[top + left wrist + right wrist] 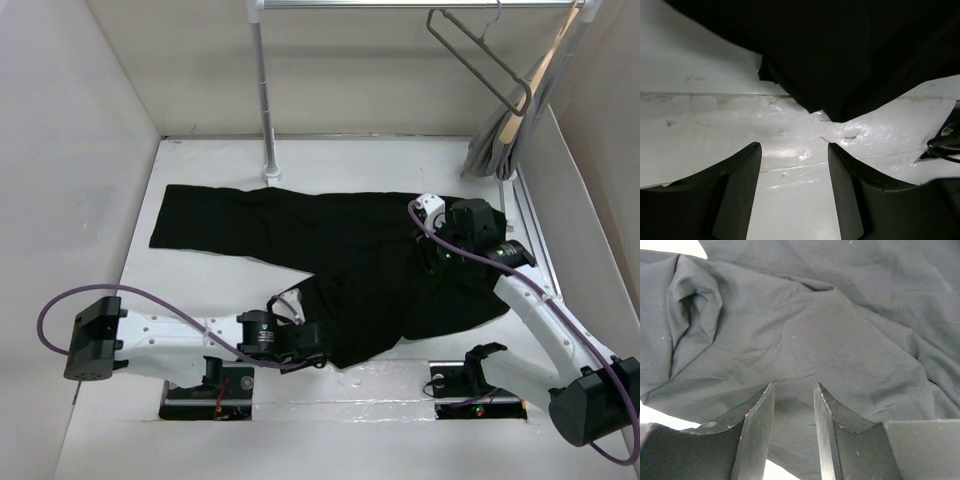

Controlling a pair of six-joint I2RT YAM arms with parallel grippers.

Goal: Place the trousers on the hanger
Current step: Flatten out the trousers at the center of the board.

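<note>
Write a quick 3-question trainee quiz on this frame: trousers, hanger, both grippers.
1. True or false: the trousers hang on the hanger.
2. Pick one: the right gripper is above A) bare table, B) the trousers, C) the rail.
3. Short answer: what is between the fingers of the left gripper?

Key
1. False: they lie flat on the table; the hanger is on the rail, bare.
2. B.
3. Nothing; its jaws are open over the table, beside the trousers' edge.
</note>
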